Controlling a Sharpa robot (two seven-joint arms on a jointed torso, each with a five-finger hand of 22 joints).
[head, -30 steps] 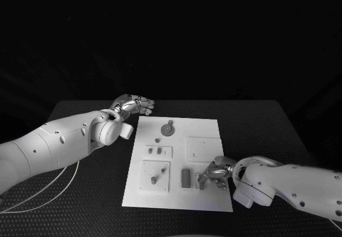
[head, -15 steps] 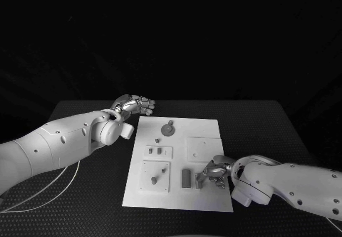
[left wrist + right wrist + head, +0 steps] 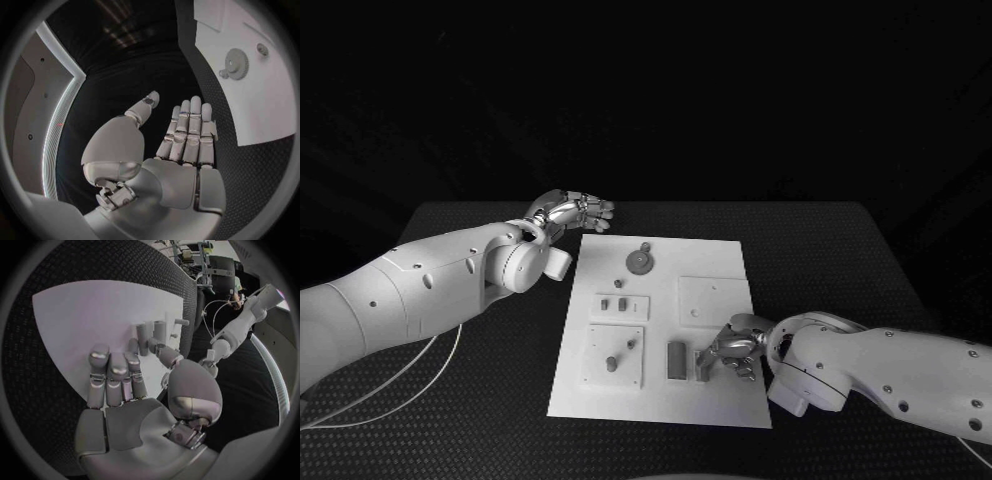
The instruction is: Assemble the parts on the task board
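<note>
R hand [image 3: 733, 352] on near-right of task board [image 3: 711, 248], fingers by upright grey part [image 3: 678, 360], grip on it: we can't tell | gear part [image 3: 639, 262] at board's far end | L hand [image 3: 574, 212] off far-left corner, released, holding nothing

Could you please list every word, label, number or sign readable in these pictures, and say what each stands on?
None can be read.
Task board: plain white, with no print to be seen in the head view or either wrist view.
Gear-shaped part: no marking visible.
Left hand and right hand: no lettering on palm or fingers.
Arms: only small dark dots, no text.
</note>
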